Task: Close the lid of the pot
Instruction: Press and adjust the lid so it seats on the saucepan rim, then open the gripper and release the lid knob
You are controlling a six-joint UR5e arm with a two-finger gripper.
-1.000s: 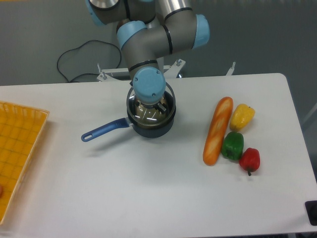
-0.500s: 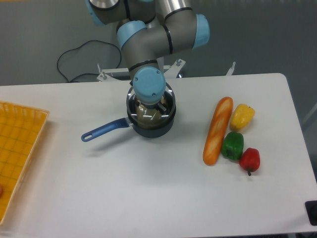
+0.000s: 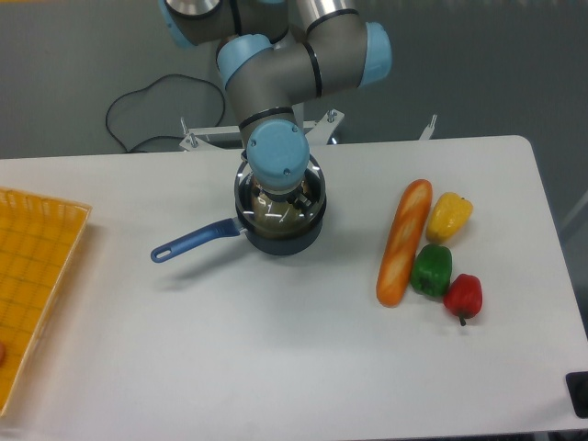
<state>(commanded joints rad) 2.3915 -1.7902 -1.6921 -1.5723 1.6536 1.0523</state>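
Almost nothing has moved since one second ago: the arm sits a little higher in the picture and the glass under it shows slightly different reflections, so you may be just finishing to set the lid down. You see the pot [image 3: 280, 234] near the middle of the table [image 3: 276, 358], its long blue handle pointing toward 8 o'clock. The lid [image 3: 310, 195] lies over the pot opening, its thin metal rim following the pot wall; it looks seated or very nearly so, but I cannot tell if it is fully flat. The gripper [image 3: 278, 197] stands at a tilt above the centre of the lid, probably because the knob is there. The blue wrist joint hides most of the fingers and the knob, so I cannot tell if the fingers are spread or closed on the knob.

At 3 o'clock from the pot, well apart, lies a baguette [image 3: 403, 242]. Just beside it are a yellow pepper [image 3: 448, 217], a green pepper [image 3: 431, 269] and a red pepper [image 3: 463, 295]. At 9 o'clock, at the table edge, is an orange tray [image 3: 37, 276], and a black cable [image 3: 138, 115] lies behind the table at 11 o'clock. None of these stands in your way; if you lift straight up, I judge the path is free
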